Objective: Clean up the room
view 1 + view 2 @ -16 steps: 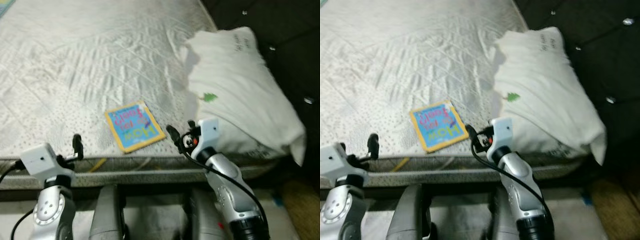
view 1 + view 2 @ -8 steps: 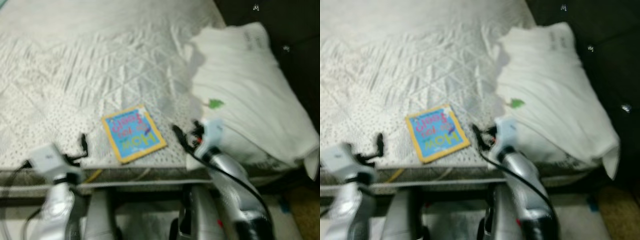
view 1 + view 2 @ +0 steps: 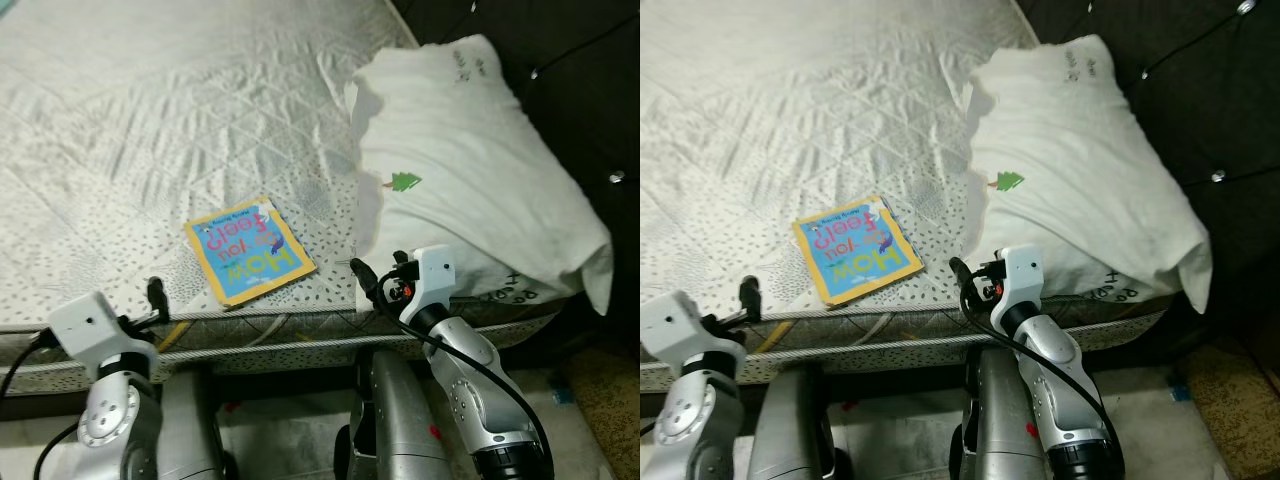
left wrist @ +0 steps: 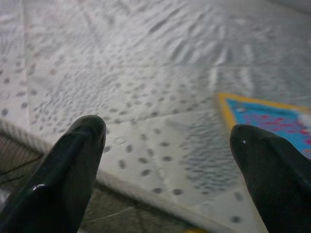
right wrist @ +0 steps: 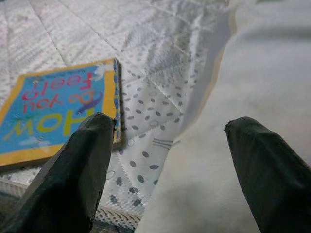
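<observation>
A blue picture book point(image 3: 248, 250) with a yellow border lies flat on the white mattress point(image 3: 150, 120), close to its front edge. A large white pillow point(image 3: 470, 160) with a small green tree print rests to the right of the book. My right gripper point(image 3: 380, 268) hovers open at the mattress edge, between the book point(image 5: 58, 111) and the pillow point(image 5: 252, 73), holding nothing. My left gripper point(image 4: 170, 145) is open over the front edge, left of the book point(image 4: 272, 119), and its fingers point(image 3: 153, 292) are empty.
A dark tufted headboard point(image 3: 560, 60) rises behind the pillow at the right. A yellow point(image 3: 170, 335) stripe is part of the pattern on the mattress's side. A brown mat point(image 3: 600, 400) lies on the floor at the lower right.
The whole picture has shifted and sharpened after a blur, so the camera moved. Both arms have moved but are still at the mattress edge; book and pillow lie as before.
</observation>
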{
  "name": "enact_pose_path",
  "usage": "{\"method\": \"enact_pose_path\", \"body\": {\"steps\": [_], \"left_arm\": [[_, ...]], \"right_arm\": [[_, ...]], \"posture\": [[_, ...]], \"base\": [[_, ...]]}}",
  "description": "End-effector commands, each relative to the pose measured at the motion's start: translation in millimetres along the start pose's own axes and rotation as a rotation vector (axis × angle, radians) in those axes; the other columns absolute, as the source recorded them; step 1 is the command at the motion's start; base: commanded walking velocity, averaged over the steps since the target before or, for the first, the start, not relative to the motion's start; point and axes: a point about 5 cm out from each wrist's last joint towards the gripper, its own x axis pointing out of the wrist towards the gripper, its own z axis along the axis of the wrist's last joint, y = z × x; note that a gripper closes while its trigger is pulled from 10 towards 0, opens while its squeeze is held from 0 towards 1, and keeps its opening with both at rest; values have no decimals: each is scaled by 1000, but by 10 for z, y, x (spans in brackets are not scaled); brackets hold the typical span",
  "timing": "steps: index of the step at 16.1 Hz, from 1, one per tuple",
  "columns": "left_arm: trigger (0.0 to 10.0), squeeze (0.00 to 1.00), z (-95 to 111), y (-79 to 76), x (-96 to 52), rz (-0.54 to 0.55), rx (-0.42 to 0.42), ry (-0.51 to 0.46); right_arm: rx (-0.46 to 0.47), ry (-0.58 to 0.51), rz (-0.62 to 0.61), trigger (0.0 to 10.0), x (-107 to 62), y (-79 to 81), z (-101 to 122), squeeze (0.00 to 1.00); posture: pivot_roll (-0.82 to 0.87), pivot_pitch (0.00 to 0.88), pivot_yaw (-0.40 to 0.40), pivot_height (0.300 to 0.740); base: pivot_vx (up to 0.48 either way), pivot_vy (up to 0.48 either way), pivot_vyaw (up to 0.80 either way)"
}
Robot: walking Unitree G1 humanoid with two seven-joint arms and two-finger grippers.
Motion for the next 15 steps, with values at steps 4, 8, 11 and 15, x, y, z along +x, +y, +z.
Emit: {"method": "enact_pose_path", "body": {"steps": [4,8,11,15], "left_arm": [[10000,0,-63,200,128,33,-74,87],[10000,0,-116,52,354,-111,-208,202],[10000,0,-193,-108,476,-231,-255,266],[10000,0,-287,-131,533,-232,-306,335]], "right_arm": [[-11,7,-37,10000,-53,-79,10,0],[-38,13,-68,10000,-89,-178,34,0],[-8,12,-29,10000,-118,-160,68,0],[-1,85,228,10000,-261,26,24,0]], "posture": [[-63,193,-87,498],[-86,197,-100,498],[-105,196,-100,498],[-122,195,-94,498]], "base": [[0,0,0],[0,0,0],[0,0,0],[0,0,0]]}}
